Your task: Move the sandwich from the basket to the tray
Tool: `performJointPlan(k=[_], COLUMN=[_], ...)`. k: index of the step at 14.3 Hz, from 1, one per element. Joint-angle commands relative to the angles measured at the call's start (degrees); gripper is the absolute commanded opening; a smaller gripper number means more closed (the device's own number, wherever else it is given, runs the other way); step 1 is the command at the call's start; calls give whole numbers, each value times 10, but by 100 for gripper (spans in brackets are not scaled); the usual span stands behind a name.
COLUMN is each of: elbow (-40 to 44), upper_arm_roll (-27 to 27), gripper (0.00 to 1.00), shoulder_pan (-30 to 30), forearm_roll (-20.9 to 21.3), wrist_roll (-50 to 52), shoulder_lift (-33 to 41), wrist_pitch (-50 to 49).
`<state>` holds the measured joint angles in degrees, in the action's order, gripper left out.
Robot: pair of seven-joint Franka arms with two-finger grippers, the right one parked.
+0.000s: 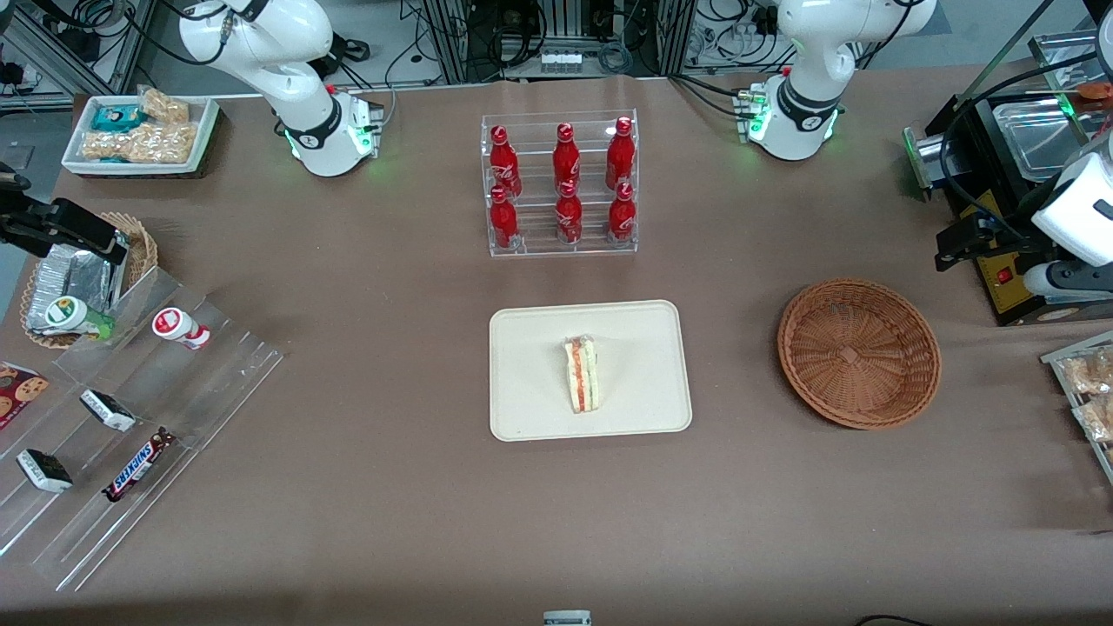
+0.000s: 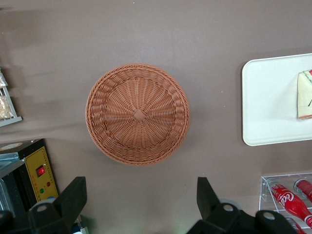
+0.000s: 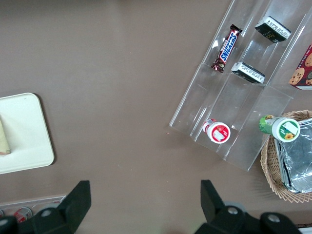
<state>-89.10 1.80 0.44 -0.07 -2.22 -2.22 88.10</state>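
The sandwich [image 1: 581, 374] lies on the cream tray [image 1: 522, 409] in the middle of the table, its orange and green filling edge showing. The round brown wicker basket [image 1: 787, 348] sits on the table beside the tray, toward the working arm's end, with nothing in it. My gripper [image 1: 956, 243] hangs high above the table, farther from the front camera than the basket. It is open and holds nothing. The left wrist view looks down past the gripper [image 2: 140, 187] onto the empty basket [image 2: 92, 112], the tray [image 2: 268, 97] and part of the sandwich [image 2: 305, 95].
A clear rack of red bottles [image 1: 561, 187] stands farther from the front camera than the tray. A black machine [image 1: 1009, 287] sits close to my gripper. A clear stepped stand with snacks [image 1: 130, 417] and a small basket of foil packets [image 1: 87, 269] lie toward the parked arm's end.
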Motion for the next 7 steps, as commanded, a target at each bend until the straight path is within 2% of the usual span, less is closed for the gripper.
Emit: performJointPlan(k=[1, 7], elbow=[3, 2], upper_arm_roll=[-2, -2], gripper=[100, 100], shoulder_pan=[-3, -3], forearm_roll=[4, 2], wrist_roll=[4, 4], shoulder_lift=[3, 3], wrist_pitch=[2, 5])
